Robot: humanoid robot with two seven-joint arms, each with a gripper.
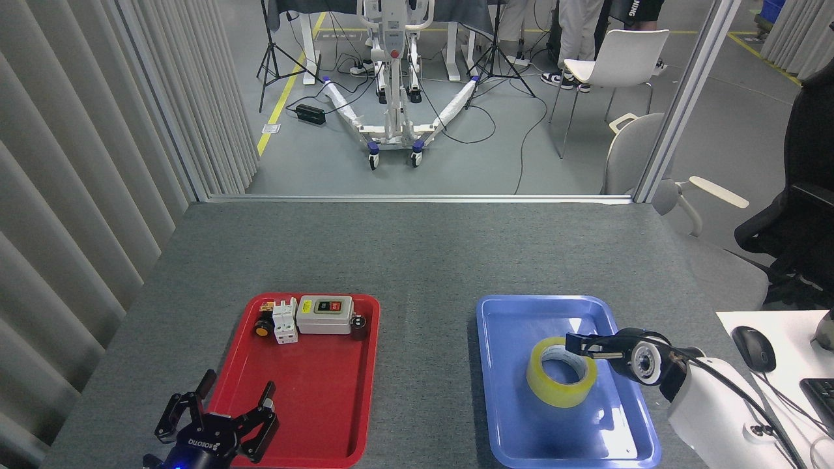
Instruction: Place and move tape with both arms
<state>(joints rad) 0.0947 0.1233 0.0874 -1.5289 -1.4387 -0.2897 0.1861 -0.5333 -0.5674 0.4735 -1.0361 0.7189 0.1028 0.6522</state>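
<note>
The yellow tape [560, 372] lies flat in the blue tray [521, 312], its white core facing up. My right gripper [582, 343] hovers just above the roll's far right rim, free of the roll; its black fingers are wide open and hold nothing. My left gripper [220, 409] is at the bottom left, over the near left corner of the red tray [313, 417], its black fingers spread open and empty.
The red tray holds a grey switch box [324, 314], a white breaker [285, 320] and small parts along its far end. A white desk with a mouse [753, 348] and keyboard sits at the right edge. Grey table [417, 254] stretches beyond both trays.
</note>
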